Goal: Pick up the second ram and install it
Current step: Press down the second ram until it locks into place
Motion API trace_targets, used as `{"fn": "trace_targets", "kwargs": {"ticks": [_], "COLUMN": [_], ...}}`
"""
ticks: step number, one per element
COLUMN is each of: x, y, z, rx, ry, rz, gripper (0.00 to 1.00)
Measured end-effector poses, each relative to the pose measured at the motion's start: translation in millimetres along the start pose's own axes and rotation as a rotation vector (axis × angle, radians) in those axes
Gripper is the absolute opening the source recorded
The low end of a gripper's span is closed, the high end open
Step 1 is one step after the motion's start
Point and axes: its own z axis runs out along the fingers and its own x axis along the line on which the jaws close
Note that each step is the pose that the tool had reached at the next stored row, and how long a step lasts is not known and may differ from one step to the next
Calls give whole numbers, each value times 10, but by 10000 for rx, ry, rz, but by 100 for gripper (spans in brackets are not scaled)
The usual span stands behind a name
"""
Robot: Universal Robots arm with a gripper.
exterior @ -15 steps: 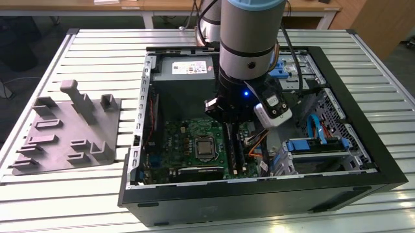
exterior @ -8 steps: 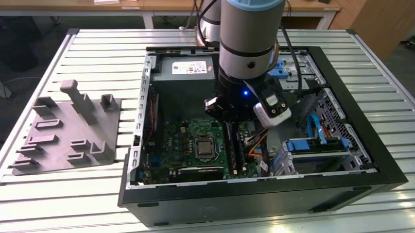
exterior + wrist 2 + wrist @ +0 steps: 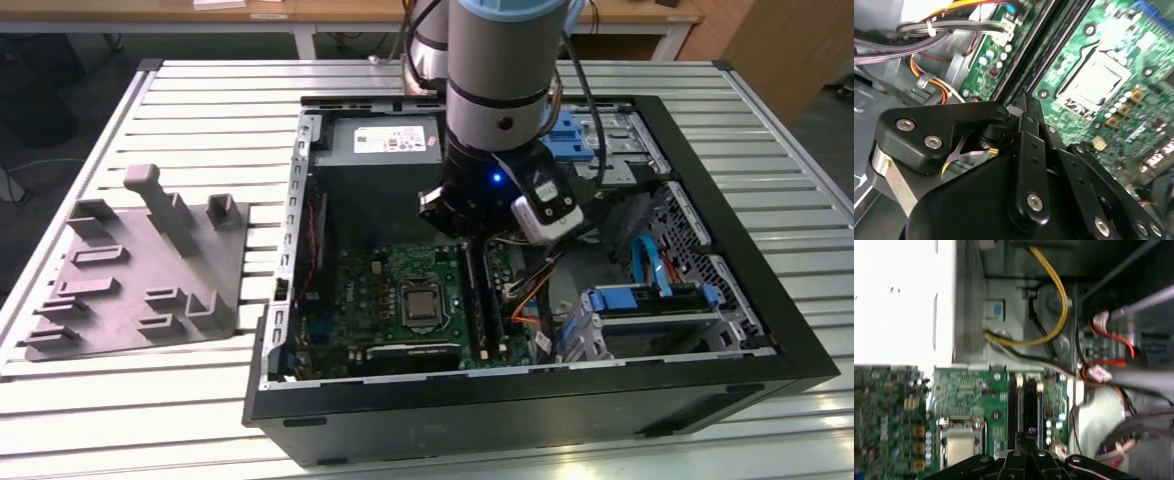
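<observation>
claw (image 3: 1029, 432) low over motherboard (image 3: 387, 290) ram slots (image 3: 1024, 405)

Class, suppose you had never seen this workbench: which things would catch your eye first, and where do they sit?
The robot arm reaches down into the open computer case, its claw just above the long black memory slots of the green motherboard. On the slatted table at the exterior view's left sits a grey holder tray with upright posts. Yellow and red cables loop beside the board.
</observation>
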Motion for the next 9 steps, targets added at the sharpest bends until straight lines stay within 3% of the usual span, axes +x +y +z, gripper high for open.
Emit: {"fn": "trace_targets", "kwargs": {"ticks": [4,9], "x": [5,10], "y": [77,95], "z": [75,165], "rx": [-3,0], "ry": [0,7], "rz": [0,-2], "gripper": [10,10]}}
